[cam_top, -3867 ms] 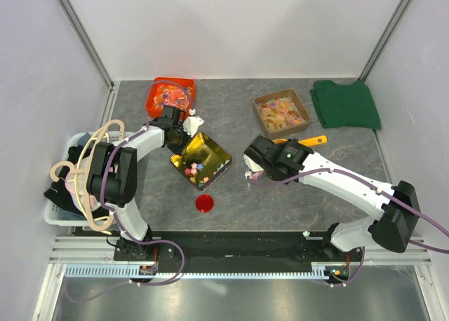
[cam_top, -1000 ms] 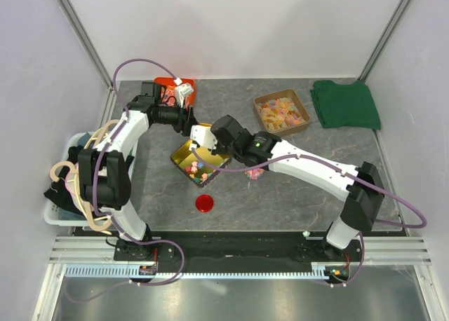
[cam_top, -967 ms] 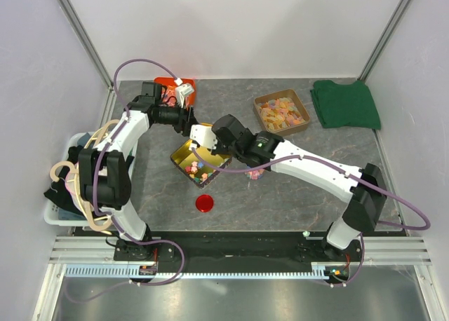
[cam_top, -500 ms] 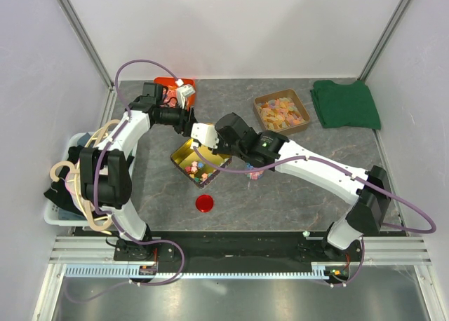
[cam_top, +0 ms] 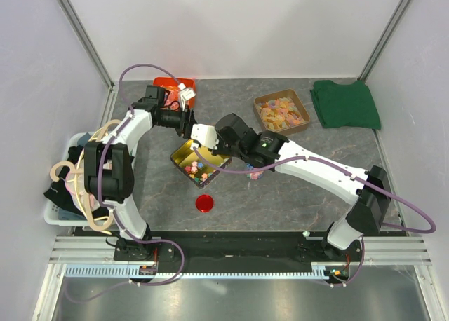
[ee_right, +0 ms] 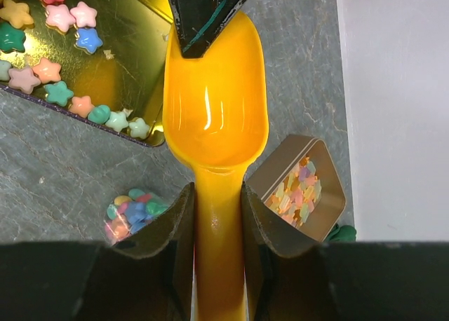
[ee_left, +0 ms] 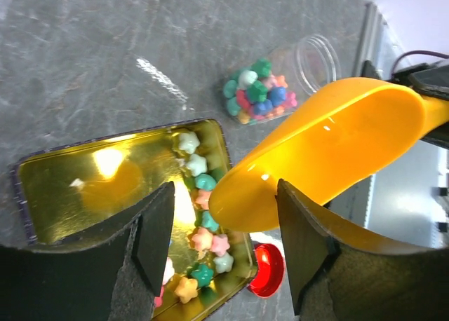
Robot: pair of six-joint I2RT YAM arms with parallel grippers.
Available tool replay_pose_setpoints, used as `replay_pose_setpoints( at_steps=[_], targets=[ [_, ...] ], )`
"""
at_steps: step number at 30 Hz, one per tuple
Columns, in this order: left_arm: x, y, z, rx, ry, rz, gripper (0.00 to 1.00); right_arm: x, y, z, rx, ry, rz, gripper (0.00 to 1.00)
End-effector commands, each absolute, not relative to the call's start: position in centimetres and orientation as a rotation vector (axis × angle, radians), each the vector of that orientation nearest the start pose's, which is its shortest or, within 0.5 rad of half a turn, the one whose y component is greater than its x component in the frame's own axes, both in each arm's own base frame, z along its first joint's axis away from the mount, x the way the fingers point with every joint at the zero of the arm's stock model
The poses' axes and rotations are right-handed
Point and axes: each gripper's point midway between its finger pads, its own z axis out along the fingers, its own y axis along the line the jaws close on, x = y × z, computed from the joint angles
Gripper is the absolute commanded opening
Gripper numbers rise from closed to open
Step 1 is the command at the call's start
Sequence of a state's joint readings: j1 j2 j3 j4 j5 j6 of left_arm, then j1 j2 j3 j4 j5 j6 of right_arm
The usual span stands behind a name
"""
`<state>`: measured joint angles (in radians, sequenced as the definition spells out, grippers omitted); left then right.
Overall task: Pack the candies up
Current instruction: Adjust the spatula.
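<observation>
Grey marbled worktop (cam_top: 295, 195), white walls (cam_top: 231, 26). Right gripper (ee_right: 217, 195) is clenched on the orange scoop (ee_right: 214, 104) above the gold tin (ee_left: 63, 188). Left gripper (ee_left: 221, 195) is spread wide beside it. Candies (ee_left: 196, 165) lie in the tin and in the tipped jar (ee_left: 316, 58).

The surface (cam_top: 295, 195) is a dark grey, marbled slab. At its left-centre sits an open gold tin (cam_top: 184, 153) holding loose star-shaped candies (cam_top: 198, 169), with a round red lid (cam_top: 205, 202) lying flat nearer the front edge and a clear jar (cam_top: 254, 171) on its side just right of the tin, coloured sweets inside it. Along the rear edge, from left to right, stand an orange-red tray (cam_top: 163, 84), largely hidden, a brown tray (cam_top: 280, 111) of flat orange-yellow gummies, and a folded green cloth (cam_top: 345, 104) in the far right corner, well apart from the tin.
</observation>
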<state>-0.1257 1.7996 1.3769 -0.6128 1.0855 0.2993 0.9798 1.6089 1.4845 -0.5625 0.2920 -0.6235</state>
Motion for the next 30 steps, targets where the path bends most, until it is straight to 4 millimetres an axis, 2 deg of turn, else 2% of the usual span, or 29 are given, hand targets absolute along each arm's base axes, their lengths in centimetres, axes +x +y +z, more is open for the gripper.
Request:
replay_pose_setpoints(
  at_steps=[1,3,4,6,7,9,18,20,22,23,26,30],
  targets=[
    [34.5,-20.4,17.4,0.883,2.019,-1.423,0.60,31.2,32.8,27.2,-1.350,1.595,-0.091,0.00],
    [34.3,-20.6,17.8,0.889,1.998,-1.453,0.54,31.2,33.0,27.3,-1.351,1.591,-0.086,0.00],
    [34.1,-20.6,17.9,0.894,1.991,-1.461,0.42,31.2,32.9,27.2,-1.349,1.594,-0.088,0.00],
    [34.0,-20.7,18.0,0.895,1.981,-1.484,0.25,31.2,32.9,27.1,-1.353,1.595,-0.088,0.00],
    [33.9,-20.7,18.1,0.899,1.976,-1.488,0.12,31.3,32.9,27.1,-1.352,1.595,-0.090,0.00],
    [33.7,-20.8,18.2,0.896,1.973,-1.514,0.03,31.3,33.0,26.9,-1.356,1.597,-0.089,0.00],
    [33.1,-21.0,18.5,0.896,1.942,-1.593,0.02,31.4,32.6,26.6,-1.353,1.603,-0.112,0.00],
    [33.1,-20.9,18.5,0.890,1.934,-1.612,0.02,31.5,32.4,26.7,-1.350,1.607,-0.119,0.03],
    [33.0,-20.9,18.5,0.884,1.932,-1.628,0.02,31.5,32.2,27.0,-1.349,1.606,-0.109,0.16],
    [33.0,-20.8,18.6,0.884,1.917,-1.635,0.02,31.4,32.0,26.9,-1.355,1.614,-0.100,0.26],
    [33.0,-20.4,19.1,0.872,1.882,-1.664,0.02,31.5,31.7,27.4,-1.352,1.615,-0.060,0.48],
    [32.9,-20.1,20.2,0.865,1.818,-1.713,0.02,31.5,30.9,27.3,-1.358,1.622,-0.012,0.50]
  ],
)
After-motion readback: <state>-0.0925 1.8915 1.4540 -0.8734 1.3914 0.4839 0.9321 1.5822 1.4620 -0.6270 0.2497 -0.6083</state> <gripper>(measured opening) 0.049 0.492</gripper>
